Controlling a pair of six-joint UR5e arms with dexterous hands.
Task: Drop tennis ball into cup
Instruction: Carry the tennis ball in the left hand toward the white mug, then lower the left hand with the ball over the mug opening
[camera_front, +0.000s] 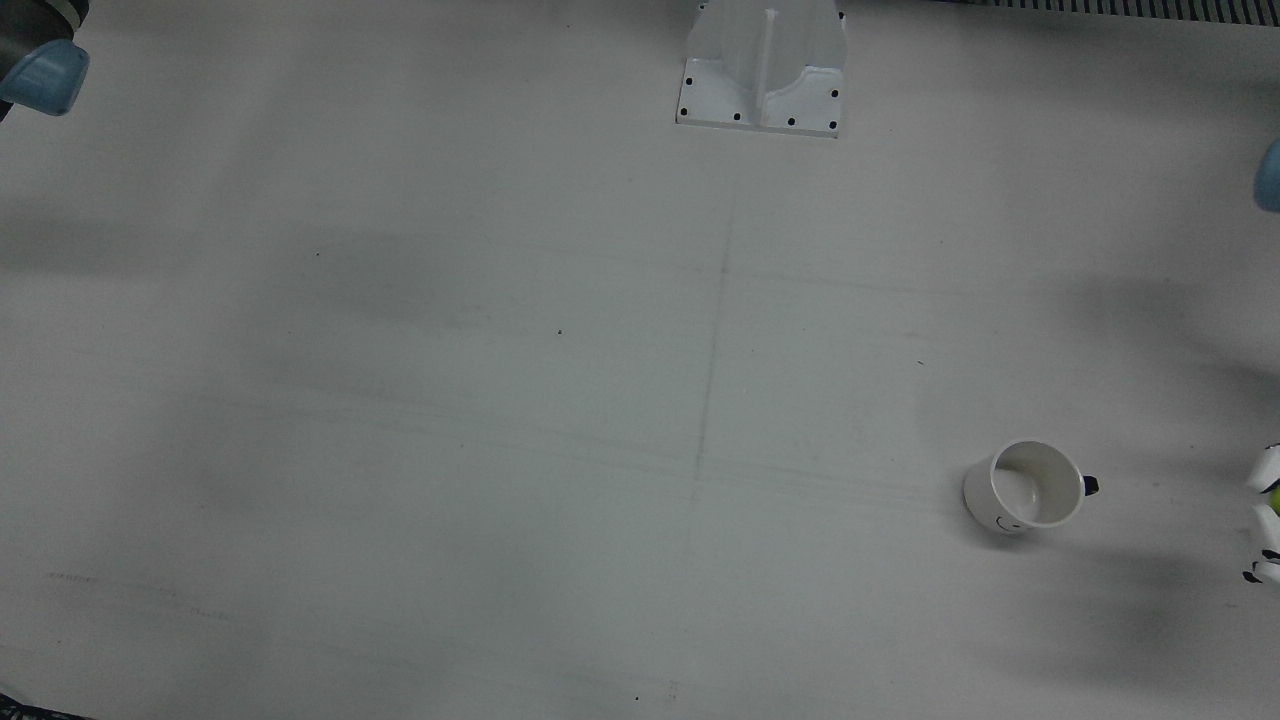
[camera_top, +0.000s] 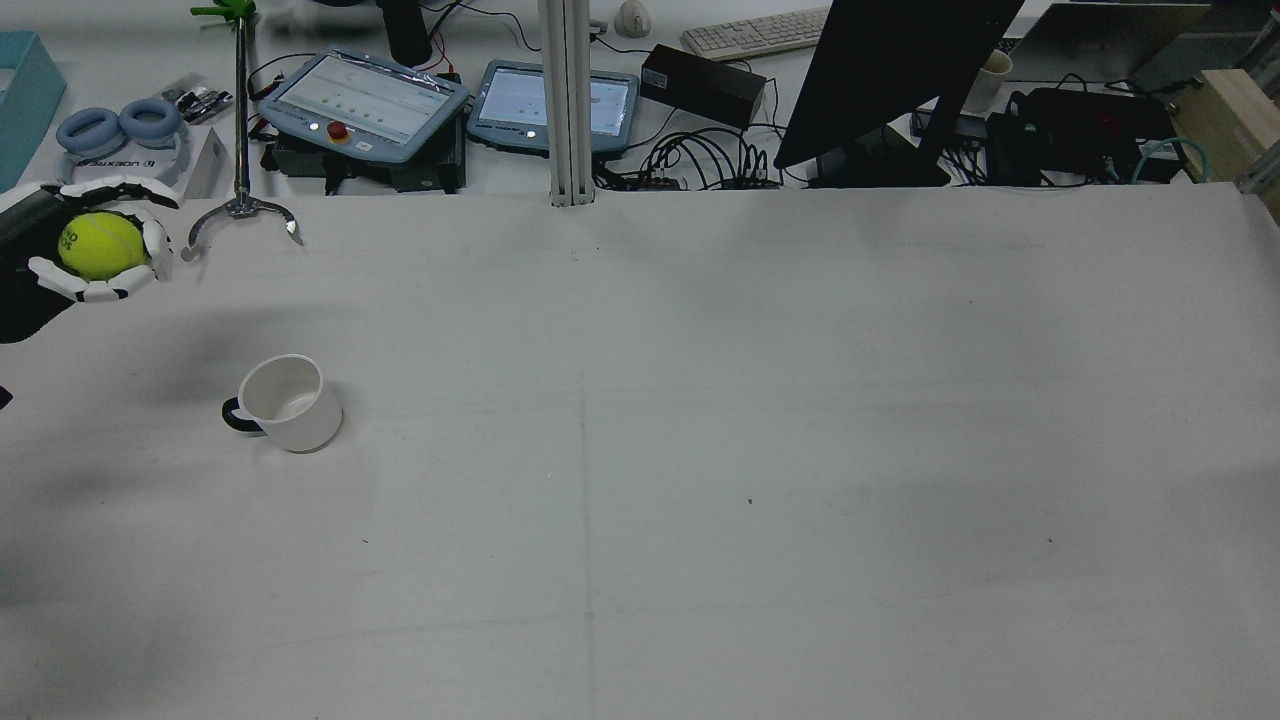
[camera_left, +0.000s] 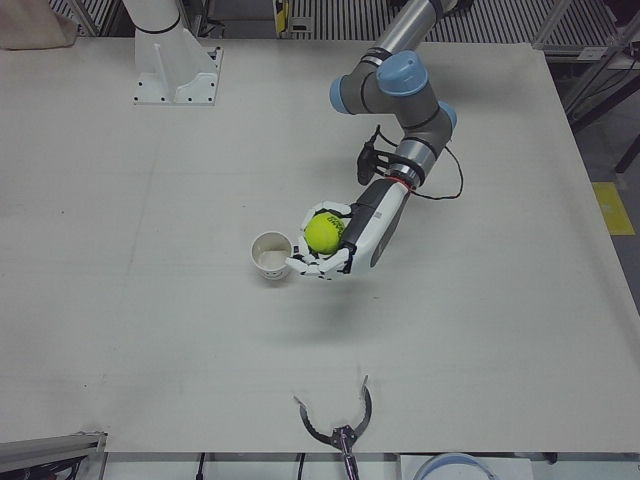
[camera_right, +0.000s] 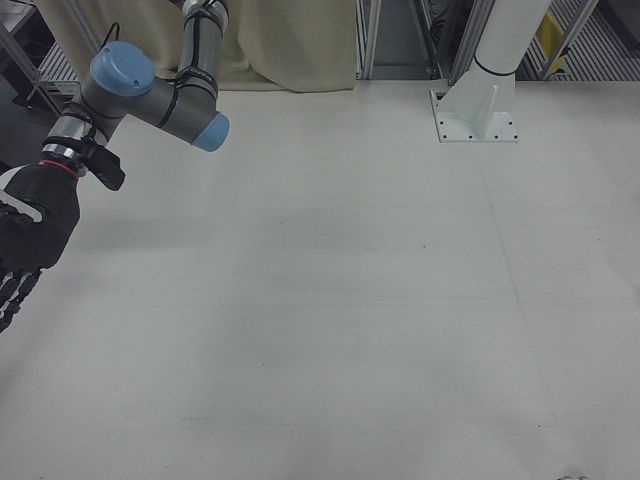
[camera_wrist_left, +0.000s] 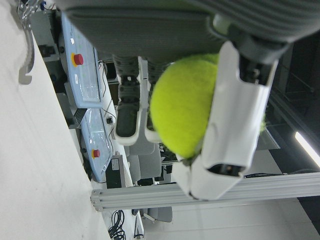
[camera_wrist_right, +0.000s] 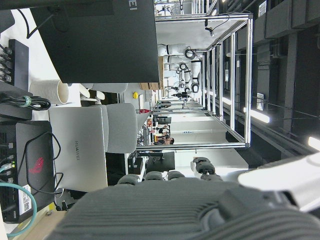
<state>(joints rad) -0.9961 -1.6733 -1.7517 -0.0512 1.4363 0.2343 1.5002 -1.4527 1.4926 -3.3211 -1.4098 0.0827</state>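
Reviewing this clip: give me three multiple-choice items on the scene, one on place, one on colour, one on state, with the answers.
1. Where is the tennis ball?
A. In the cup
B. In the left hand
C. On the table

2. What colour is the cup's handle?
A. Black
B. Red
C. Yellow

3. How does the cup stand?
A. Upside down
B. On its side
C. Upright, empty

Answers: B, the left hand wraps the tennis ball. A, a dark handle shows on the white cup. C, its open mouth faces up with a bare bottom on the table.
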